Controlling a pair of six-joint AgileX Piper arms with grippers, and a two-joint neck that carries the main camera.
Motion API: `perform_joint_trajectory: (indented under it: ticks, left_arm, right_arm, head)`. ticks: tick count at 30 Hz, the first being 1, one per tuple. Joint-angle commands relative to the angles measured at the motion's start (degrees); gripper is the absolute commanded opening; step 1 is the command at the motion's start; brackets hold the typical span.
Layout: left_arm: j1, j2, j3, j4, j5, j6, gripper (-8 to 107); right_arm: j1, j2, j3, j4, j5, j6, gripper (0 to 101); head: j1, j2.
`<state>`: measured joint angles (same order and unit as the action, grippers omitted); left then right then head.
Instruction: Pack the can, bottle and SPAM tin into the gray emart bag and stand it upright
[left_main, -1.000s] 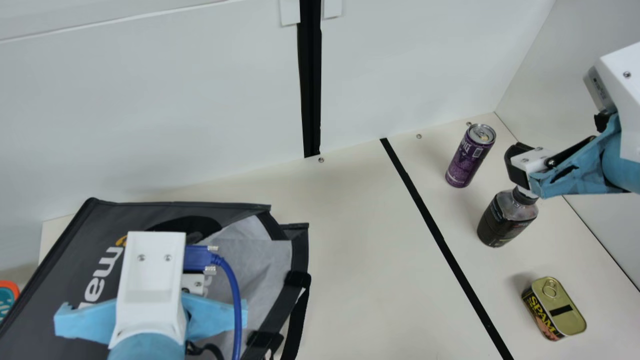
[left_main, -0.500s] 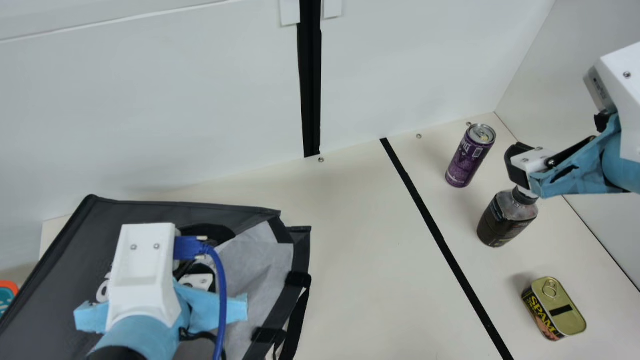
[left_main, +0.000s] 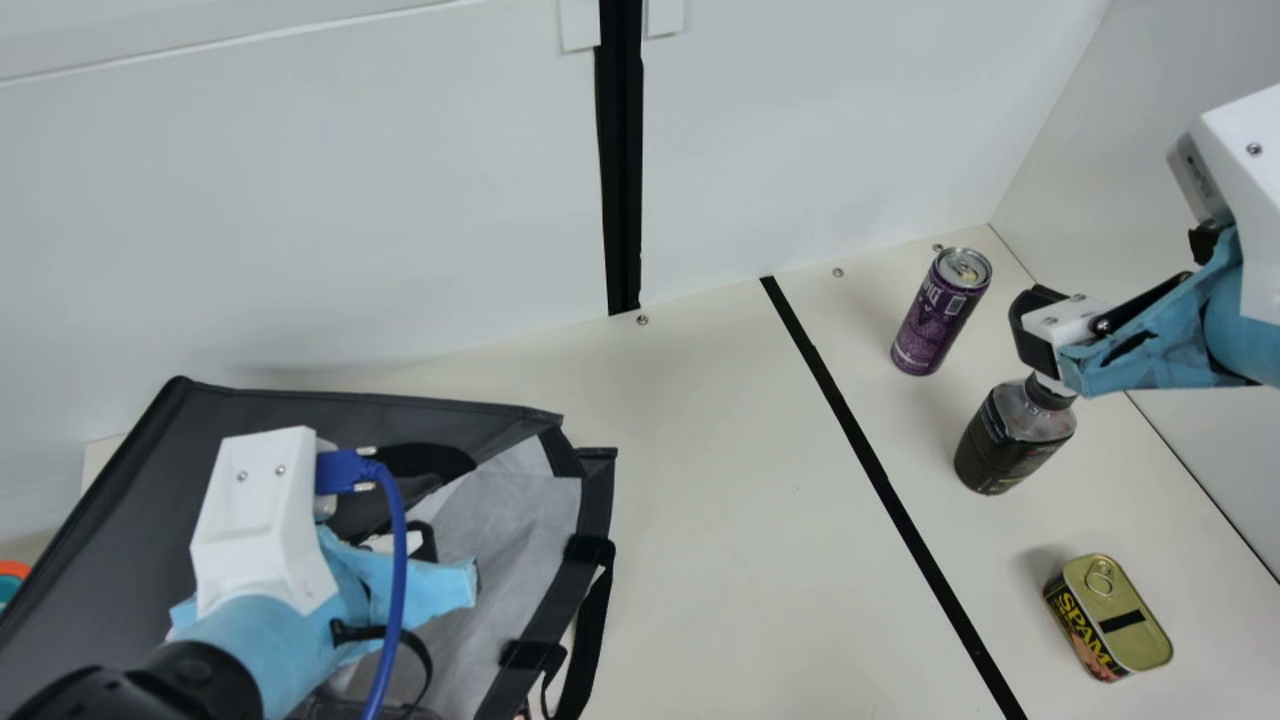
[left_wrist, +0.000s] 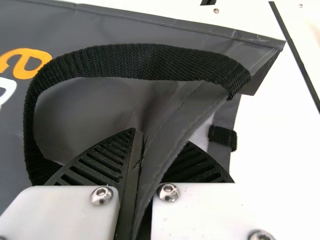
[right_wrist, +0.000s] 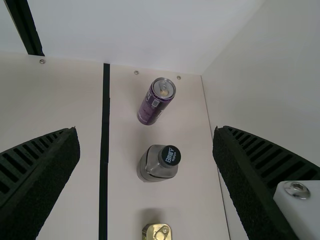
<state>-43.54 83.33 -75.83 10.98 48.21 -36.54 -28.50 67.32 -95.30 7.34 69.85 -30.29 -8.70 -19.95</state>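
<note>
The left gripper (left_wrist: 160, 136) is pinching cloth at the mouth of the gray emart bag (left_main: 110, 540); I'd be easing that edge up gently, minding the black handle (left_wrist: 135, 62), so the mouth is widening without slipping free. Well off to the bag's right, the right gripper (right_wrist: 145, 132) is hanging wide open, and the can (left_main: 935, 320), bottle (left_main: 1005, 445) and SPAM tin (left_main: 1110, 620) are waiting outside the bag.

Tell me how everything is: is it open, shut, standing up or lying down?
Can: standing up
Bottle: standing up, cap on
Tin: lid on, ring side up
Bag: lying down, mouth open
Left gripper: shut on the bag's cloth
Right gripper: open wide
</note>
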Motion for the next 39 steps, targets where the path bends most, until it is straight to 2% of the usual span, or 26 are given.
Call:
perform_joint_trajectory:
  ticks: [1, 16, 27, 39]
  left_arm:
    - [1.37, 0.08, 0.22, -3.68, -0.99, 2.02, -8]
    - [9.17, 0.42, 0.70, -22.90, -3.63, 15.32, -8]
    - [15.82, 0.36, 1.80, -38.33, -1.71, 26.70, -8]
    - [22.25, 0.31, 3.18, -48.25, 0.85, 34.72, -8]
  right_arm:
    - [0.00, 0.00, 0.00, 0.00, 0.00, 0.00, 95]
    - [0.00, 0.00, 0.00, 0.00, 0.00, 0.00, 95]
    - [0.00, 0.00, 0.00, 0.00, 0.00, 0.00, 95]
    - [0.00, 0.00, 0.00, 0.00, 0.00, 0.00, 95]
  head:
    - [-1.30, -0.05]
    - [-1.30, -0.05]
    - [-1.30, -0.05]
    - [-1.30, -0.05]
